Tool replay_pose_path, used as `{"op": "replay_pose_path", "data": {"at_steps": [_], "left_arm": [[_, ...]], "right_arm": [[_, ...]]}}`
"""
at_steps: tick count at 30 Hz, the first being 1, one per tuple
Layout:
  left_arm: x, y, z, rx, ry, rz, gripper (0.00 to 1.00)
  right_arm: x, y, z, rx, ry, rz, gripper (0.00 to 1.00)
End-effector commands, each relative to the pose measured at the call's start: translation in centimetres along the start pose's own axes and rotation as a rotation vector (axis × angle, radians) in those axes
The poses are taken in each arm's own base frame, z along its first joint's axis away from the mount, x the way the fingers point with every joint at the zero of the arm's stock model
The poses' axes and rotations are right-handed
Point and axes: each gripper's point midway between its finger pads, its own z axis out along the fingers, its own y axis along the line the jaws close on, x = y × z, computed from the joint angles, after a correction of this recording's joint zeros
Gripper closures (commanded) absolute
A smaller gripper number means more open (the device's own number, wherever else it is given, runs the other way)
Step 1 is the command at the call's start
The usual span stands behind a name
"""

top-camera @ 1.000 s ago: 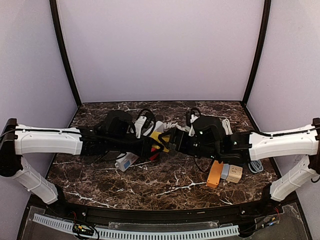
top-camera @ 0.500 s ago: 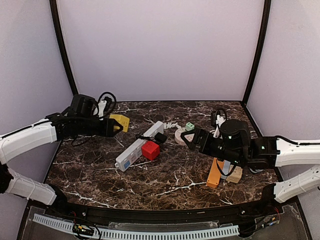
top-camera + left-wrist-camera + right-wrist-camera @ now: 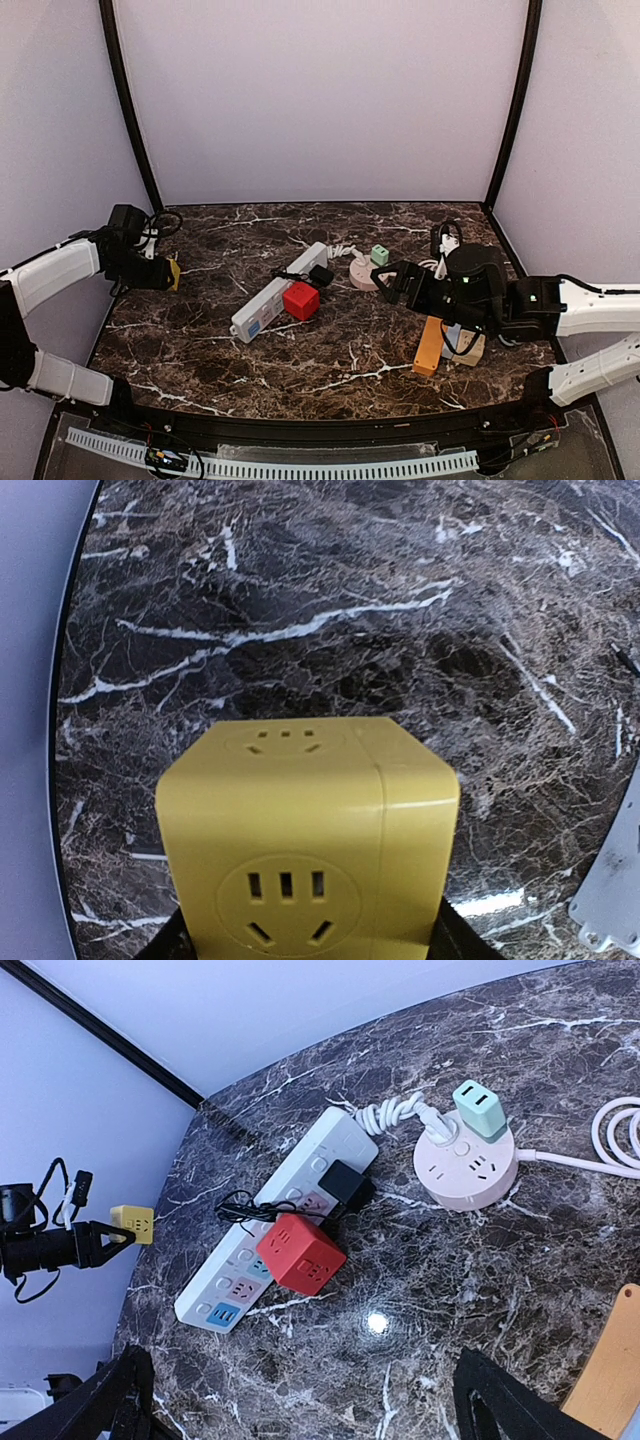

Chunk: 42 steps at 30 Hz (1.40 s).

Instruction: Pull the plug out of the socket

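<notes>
A yellow cube plug (image 3: 300, 850) sits between the fingers of my left gripper (image 3: 310, 940), which is shut on it. That gripper (image 3: 168, 274) hovers at the far left of the table, well away from the white power strip (image 3: 262, 302). A red cube (image 3: 300, 300) and a black plug (image 3: 321, 274) with a thin black cord remain on the strip (image 3: 330, 1155). My right gripper (image 3: 388, 284) stands open and empty to the right of the strip. Its view takes in the yellow cube (image 3: 131, 1223) at the far left.
A pink round socket (image 3: 362, 271) carrying a green adapter (image 3: 380, 255) lies behind the right gripper, its white cable coiled to the right. An orange block (image 3: 430, 346) and a beige socket cube (image 3: 468, 348) lie under the right arm.
My left arm has swung from the strip to the far left, carrying the yellow cube. The right arm has drawn back to the right and its jaws have spread wider.
</notes>
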Motion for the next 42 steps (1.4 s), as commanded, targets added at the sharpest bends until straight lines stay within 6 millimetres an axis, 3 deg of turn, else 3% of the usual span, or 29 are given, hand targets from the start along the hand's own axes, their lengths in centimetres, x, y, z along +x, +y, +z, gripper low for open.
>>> {"op": "replay_pose_path", "data": {"at_steps": [1,7,15,22,29,31,35,37,40,42], "left_arm": [[1.2,1.5,0.6,-0.044,0.071,0.013,0.90],[2.7,0.9,2.2,-0.006,0.162,-0.003,0.90],[3.8,1.0,3.1,-0.014,0.220,-0.007,0.80],[4.3,1.0,3.3,-0.015,0.243,-0.010,0.53],[4.1,1.0,3.0,-0.016,0.227,-0.013,0.14],[3.9,1.0,2.8,-0.011,0.219,-0.011,0.07],[2.8,0.9,1.9,-0.007,0.166,0.000,0.04],[1.4,0.2,0.8,0.017,0.090,0.030,0.04],[-0.8,-3.3,-2.0,0.145,-0.047,0.121,0.04],[-1.3,-6.3,-3.4,0.233,-0.088,0.212,0.04]], "right_arm": [[0.2,-0.5,0.1,0.023,-0.001,-0.010,0.01],[0.4,-0.6,0.2,0.025,0.003,-0.003,0.01],[0.8,-0.7,0.5,0.031,0.017,-0.006,0.01],[1.1,-0.8,0.7,0.032,0.026,-0.006,0.01],[1.1,-0.7,0.6,0.027,0.027,-0.007,0.01],[1.1,-0.7,0.6,0.025,0.028,-0.007,0.01],[1.0,-0.6,0.5,0.024,0.028,-0.010,0.01],[0.9,-0.6,0.5,0.025,0.026,-0.016,0.01],[1.0,-0.8,0.5,0.032,0.027,-0.022,0.01],[1.1,-0.9,0.7,0.037,0.030,-0.025,0.01]]}}
